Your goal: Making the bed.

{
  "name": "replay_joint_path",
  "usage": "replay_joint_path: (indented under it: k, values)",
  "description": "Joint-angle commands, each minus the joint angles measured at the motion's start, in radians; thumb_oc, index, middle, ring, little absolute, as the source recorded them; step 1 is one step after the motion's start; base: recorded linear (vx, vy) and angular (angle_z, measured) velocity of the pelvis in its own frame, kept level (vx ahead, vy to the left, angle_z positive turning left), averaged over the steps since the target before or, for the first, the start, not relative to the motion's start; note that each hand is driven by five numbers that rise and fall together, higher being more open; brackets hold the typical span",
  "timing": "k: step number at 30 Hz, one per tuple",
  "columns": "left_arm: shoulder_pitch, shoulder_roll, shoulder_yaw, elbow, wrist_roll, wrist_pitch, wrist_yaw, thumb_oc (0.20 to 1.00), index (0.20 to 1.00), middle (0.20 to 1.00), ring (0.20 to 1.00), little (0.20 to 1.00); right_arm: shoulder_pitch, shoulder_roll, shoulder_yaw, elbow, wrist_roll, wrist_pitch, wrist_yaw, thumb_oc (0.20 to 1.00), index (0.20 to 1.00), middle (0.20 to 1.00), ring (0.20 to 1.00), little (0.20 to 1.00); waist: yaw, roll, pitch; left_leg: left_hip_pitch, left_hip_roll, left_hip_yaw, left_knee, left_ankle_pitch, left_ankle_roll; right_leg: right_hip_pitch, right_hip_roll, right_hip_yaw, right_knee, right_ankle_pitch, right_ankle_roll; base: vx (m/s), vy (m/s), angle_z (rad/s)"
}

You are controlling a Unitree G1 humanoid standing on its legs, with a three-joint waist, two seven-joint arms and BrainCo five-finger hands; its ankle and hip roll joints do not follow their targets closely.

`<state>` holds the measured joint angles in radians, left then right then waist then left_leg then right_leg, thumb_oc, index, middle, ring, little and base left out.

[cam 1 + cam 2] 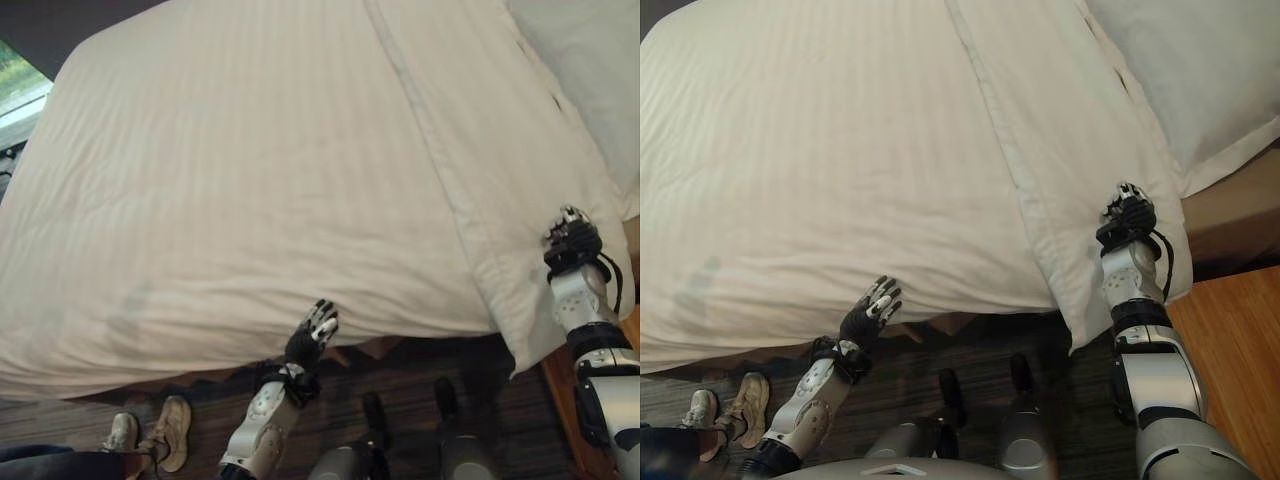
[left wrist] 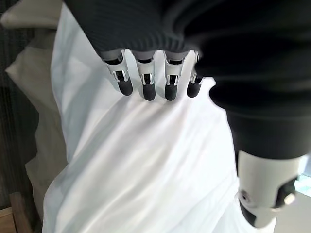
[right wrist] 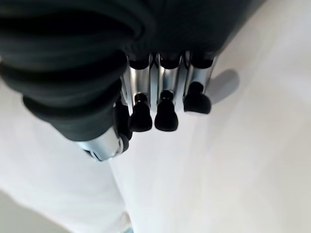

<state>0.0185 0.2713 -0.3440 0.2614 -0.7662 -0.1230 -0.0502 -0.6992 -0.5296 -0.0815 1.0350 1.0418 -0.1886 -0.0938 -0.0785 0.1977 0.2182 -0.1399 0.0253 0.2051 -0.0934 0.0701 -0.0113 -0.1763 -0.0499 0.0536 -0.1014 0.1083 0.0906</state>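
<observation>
The white duvet covers the bed, its folded band lying near the pillow. Left hand at the near edge, fingers straight — right hand on the band, fingers curled, pinching the cloth

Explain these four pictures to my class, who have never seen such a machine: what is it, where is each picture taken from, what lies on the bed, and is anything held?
This is a two-legged humanoid robot making a bed. Two pictures come from cameras in its head, looking down; the other two come from cameras on its wrists, looking along the fingers. A cream striped duvet covers the bed, with a white pillow at the head end. The left hand reaches to the duvet's near edge with straight fingers, holding nothing. The right hand rests on the duvet's folded-over band with fingers curled; it is pinching the cloth. A person's beige shoes stand on the dark floor.
</observation>
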Motion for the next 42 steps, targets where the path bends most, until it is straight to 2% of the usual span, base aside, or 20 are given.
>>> replay_joint_path:
  k: [1,3,4,8,11,16,23,26,28,29,30,31,32,33,34,36,39,42]
  values:
    - [-0.036,0.008,-0.012,0.005,-0.015,-0.048,-0.029,1.0,1.0,1.0,1.0,1.0,0.018,0.02,-0.023,0.088,0.088,0.001,0.0,0.2,0.2,0.2,0.2,0.2,0.004,-0.026,-0.017,0.048,-0.007,-0.017,0.006,-0.032,-0.059,-0.033,-0.019,0.009,0.014,-0.009,0.059,0.0,0.0,0.0]
    - [-0.035,0.005,-0.014,0.007,-0.017,-0.048,-0.032,1.0,1.0,1.0,1.0,1.0,0.049,0.042,-0.043,0.106,0.106,0.002,0.009,0.2,0.2,0.2,0.2,0.2,0.004,-0.026,-0.018,0.049,-0.007,-0.016,0.006,-0.034,-0.059,-0.033,-0.019,0.009,0.014,-0.011,0.059,0.0,0.0,0.0]
    - [-0.035,-0.002,-0.009,0.007,-0.017,-0.049,-0.036,1.0,1.0,1.0,1.0,1.0,0.119,0.095,-0.062,0.133,0.122,0.01,0.025,0.2,0.2,0.2,0.2,0.2,-0.003,-0.021,-0.014,0.051,-0.006,-0.014,0.006,-0.035,-0.059,-0.033,-0.018,0.008,0.014,-0.012,0.058,0.0,0.0,0.0]
    - [-0.034,-0.019,0.0,0.01,-0.022,-0.059,-0.035,1.0,1.0,1.0,1.0,1.0,0.258,0.216,-0.092,0.161,0.156,0.01,0.042,0.2,0.2,0.2,0.2,0.2,-0.024,-0.016,-0.01,0.051,-0.007,-0.011,0.006,-0.036,-0.06,-0.034,-0.018,0.009,0.014,-0.015,0.058,0.0,-0.002,-0.02]
    - [-0.031,-0.03,0.005,0.018,-0.025,-0.063,-0.031,1.0,1.0,1.0,1.0,1.0,0.318,0.267,-0.108,0.18,0.175,0.012,0.05,0.2,0.2,0.2,0.2,0.2,-0.036,-0.012,-0.01,0.051,-0.009,-0.012,0.006,-0.038,-0.06,-0.036,-0.02,0.011,0.014,-0.016,0.058,0.0,-0.001,-0.02]
    - [-0.025,-0.035,-0.005,0.016,-0.033,-0.067,-0.036,1.0,1.0,1.0,1.0,1.0,0.369,0.291,-0.141,0.197,0.205,0.005,0.051,0.2,0.2,0.2,0.2,0.2,-0.053,-0.002,-0.009,0.054,-0.015,-0.017,0.006,-0.042,-0.059,-0.031,-0.022,0.014,0.014,-0.02,0.055,0.0,0.0,0.0]
    - [-0.023,-0.029,-0.006,0.028,-0.019,-0.062,-0.036,1.0,1.0,1.0,1.0,1.0,0.38,0.263,-0.163,0.178,0.202,-0.012,0.038,0.2,0.2,0.2,0.2,0.2,-0.066,-0.004,-0.015,0.066,-0.019,-0.024,0.006,-0.049,-0.055,-0.015,-0.025,0.008,0.014,-0.024,0.053,0.0,0.007,0.01]
    - [-0.016,0.012,0.021,0.042,0.037,-0.057,-0.05,1.0,1.0,1.0,1.0,1.0,0.442,0.239,-0.117,0.04,0.098,-0.022,0.045,0.2,0.2,0.2,0.2,0.2,-0.075,-0.033,-0.015,0.068,-0.013,-0.021,0.006,-0.045,-0.058,-0.013,-0.022,0.003,0.014,-0.016,0.05,-0.05,0.002,0.0]
    - [-0.014,0.012,0.021,0.043,0.037,-0.057,-0.051,1.0,1.0,1.0,1.0,1.0,0.446,0.242,-0.116,0.034,0.095,-0.022,0.041,0.2,0.2,0.2,0.2,0.2,-0.077,-0.034,-0.016,0.067,-0.014,-0.022,0.006,-0.045,-0.058,-0.012,-0.022,0.001,0.014,-0.016,0.05,0.0,0.0,0.0]
    - [-0.011,0.029,0.034,0.07,0.069,-0.039,-0.074,1.0,1.0,1.0,1.0,1.0,0.546,0.246,-0.105,-0.112,0.049,-0.033,0.062,0.2,0.2,0.2,0.2,0.2,-0.1,-0.062,-0.024,0.067,-0.01,-0.021,0.006,-0.046,-0.058,-0.007,-0.02,-0.013,0.014,-0.012,0.046,-0.01,-0.007,0.05]
    - [-0.005,0.036,0.037,0.082,0.082,-0.031,-0.081,1.0,1.0,1.0,1.0,1.0,0.575,0.255,-0.105,-0.146,0.05,-0.035,0.073,0.2,0.2,0.2,0.2,0.2,-0.107,-0.075,-0.031,0.072,-0.006,-0.018,0.006,-0.047,-0.058,-0.003,-0.017,-0.015,0.014,-0.011,0.046,-0.01,-0.007,0.12]
    - [-0.004,0.037,0.037,0.083,0.082,-0.031,-0.082,1.0,1.0,1.0,1.0,1.0,0.578,0.257,-0.105,-0.149,0.049,-0.035,0.072,0.2,0.2,0.2,0.2,0.2,-0.107,-0.076,-0.033,0.072,-0.006,-0.018,0.006,-0.047,-0.058,-0.002,-0.018,-0.015,0.014,-0.011,0.046,0.01,0.021,0.29]
    - [0.0,0.039,0.029,0.101,0.094,-0.015,-0.101,1.0,1.0,1.0,1.0,1.0,0.614,0.274,-0.103,-0.173,0.05,-0.034,0.091,0.2,0.2,0.2,0.2,0.2,-0.118,-0.099,-0.042,0.08,0.001,-0.01,0.006,-0.05,-0.057,0.001,-0.01,-0.011,0.014,-0.009,0.046,0.0,0.023,0.19]
    - [0.0,0.04,0.029,0.101,0.094,-0.015,-0.101,1.0,1.0,1.0,1.0,1.0,0.615,0.275,-0.103,-0.174,0.05,-0.034,0.091,0.2,0.2,0.2,0.2,0.2,-0.117,-0.1,-0.043,0.08,0.001,-0.009,0.006,-0.051,-0.057,0.001,-0.01,-0.011,0.014,-0.009,0.046,-0.02,0.035,0.06]
    - [0.004,0.049,0.015,0.106,0.117,-0.004,-0.117,1.0,1.0,1.0,1.0,1.0,0.629,0.297,-0.105,-0.188,0.061,-0.032,0.103,0.2,0.2,0.2,0.2,0.2,-0.129,-0.126,-0.051,0.087,0.008,0.006,0.006,-0.055,-0.056,-0.005,-0.001,-0.007,0.014,0.0,0.053,-0.02,0.017,-0.16]
    - [0.02,0.061,0.013,0.11,0.132,0.007,-0.132,1.0,1.0,1.0,1.0,1.0,0.643,0.317,-0.133,-0.182,0.094,-0.033,0.102,0.2,0.2,0.2,0.2,0.2,-0.131,-0.153,-0.061,0.1,0.016,0.037,0.006,-0.064,-0.053,-0.007,0.011,-0.005,0.014,0.006,0.063,-0.01,0.017,-0.2]
    - [0.053,0.063,0.025,0.122,0.138,0.017,-0.145,1.0,1.0,1.0,1.0,1.0,0.679,0.325,-0.152,-0.186,0.095,-0.028,0.112,0.2,0.2,0.2,0.2,0.2,-0.127,-0.171,-0.071,0.122,0.017,0.051,0.006,-0.072,-0.051,0.008,0.013,-0.004,0.014,0.008,0.065,0.03,0.034,-0.36]
    - [0.118,0.072,0.081,0.127,0.158,0.027,-0.147,1.0,1.0,1.0,1.0,1.0,0.738,0.333,-0.176,-0.19,0.085,-0.012,0.121,0.2,0.2,0.2,0.2,0.2,-0.129,-0.18,-0.078,0.163,0.011,0.03,0.006,-0.089,-0.042,0.056,-0.002,-0.015,0.014,-0.006,0.061,0.05,0.094,-0.03]
